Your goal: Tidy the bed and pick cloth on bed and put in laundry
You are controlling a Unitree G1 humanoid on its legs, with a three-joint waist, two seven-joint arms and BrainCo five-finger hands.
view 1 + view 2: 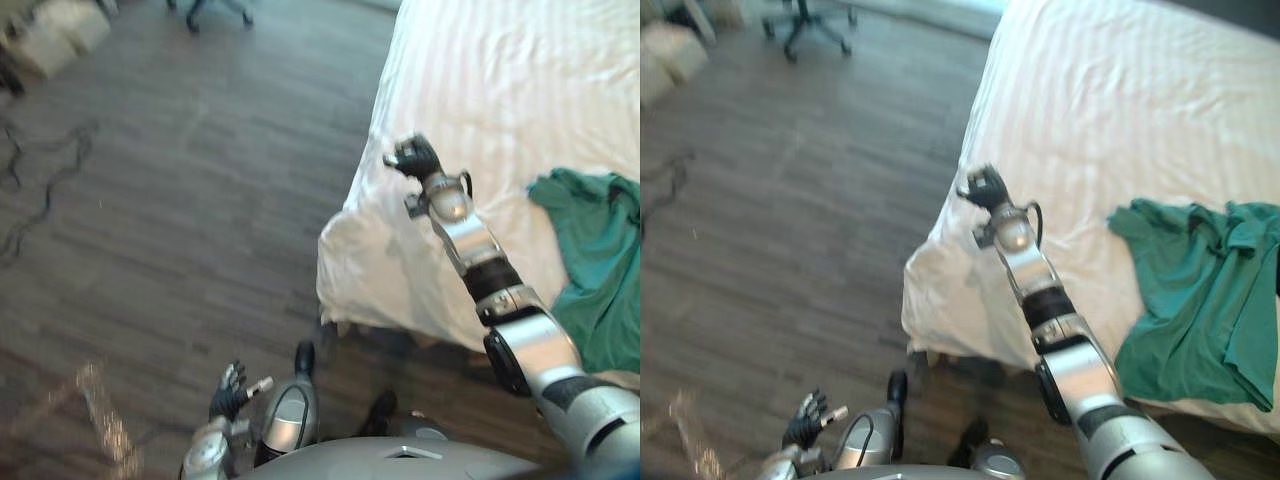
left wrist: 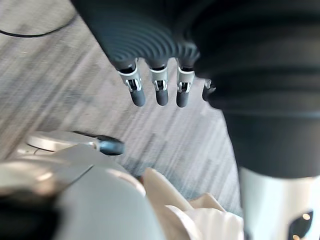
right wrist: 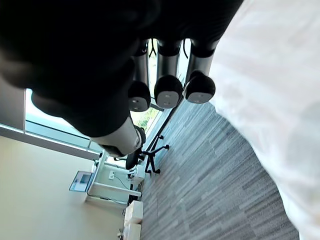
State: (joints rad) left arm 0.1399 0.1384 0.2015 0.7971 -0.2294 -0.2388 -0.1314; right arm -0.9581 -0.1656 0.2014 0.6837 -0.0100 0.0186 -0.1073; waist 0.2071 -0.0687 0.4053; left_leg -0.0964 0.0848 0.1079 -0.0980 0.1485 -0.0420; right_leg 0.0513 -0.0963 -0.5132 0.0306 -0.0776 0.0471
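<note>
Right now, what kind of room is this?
Most likely a bedroom, perhaps a hotel room: a bed with white striped bedding, a green cloth lying crumpled on it, and a wood-look plank floor with a wheeled office chair further off.

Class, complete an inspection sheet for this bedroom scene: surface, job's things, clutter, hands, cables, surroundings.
Surface: white bed, sheet wrinkled.
Job's things: green cloth crumpled on the bed near its edge, in neither hand.
Clutter: nothing seen.
Hands: right hand closed over the bed's corner, apart from the cloth; left hand open, low above the floor.
Cables: dark cable looping on the floor, away from the bed.
Surroundings: office chair.
</note>
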